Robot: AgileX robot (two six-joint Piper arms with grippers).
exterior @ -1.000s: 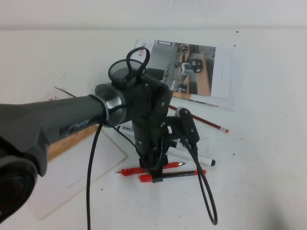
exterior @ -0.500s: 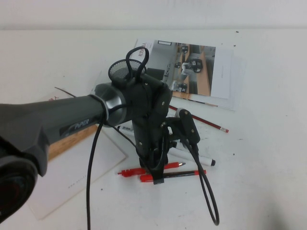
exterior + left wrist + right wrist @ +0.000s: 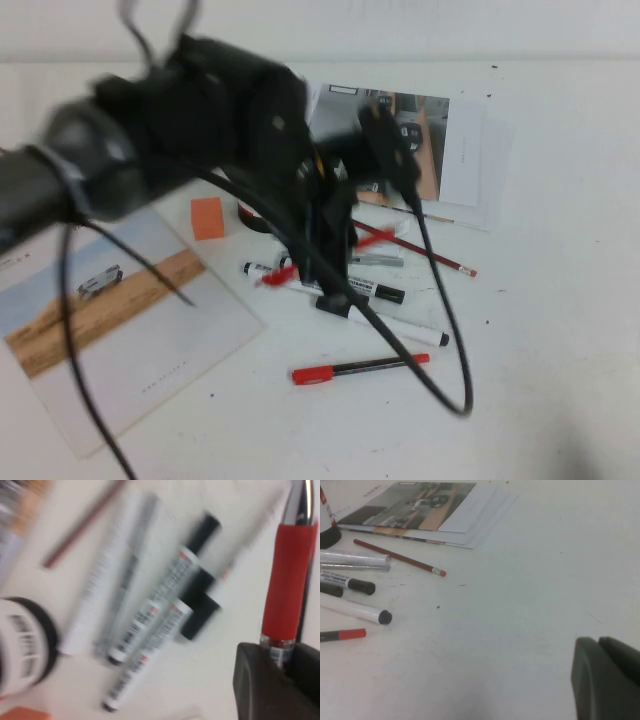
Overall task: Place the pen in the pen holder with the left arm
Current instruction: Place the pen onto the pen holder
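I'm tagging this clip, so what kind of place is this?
Probably an office or lab desk: markers, a pencil and brochures lie on a white table. The left gripper holds the pen; the right gripper rests aside.

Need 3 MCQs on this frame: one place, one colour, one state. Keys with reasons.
1. Where is the red pen?
A) in the pen holder
B) in the left gripper's jaws, off the table
C) flat on the table

2. Colour of the small block beside the landscape brochure?
A) green
B) blue
C) orange

3. The red-capped pen is:
A) lying flat on the table
B) standing upright
C) held by the right gripper

Key:
1 B: the left wrist view shows the jaws shut on the red pen, with the pen holder apart from it.
2 C: the block is plainly orange.
3 A: it lies on the table; the right gripper sits low over bare table, away from the pens.
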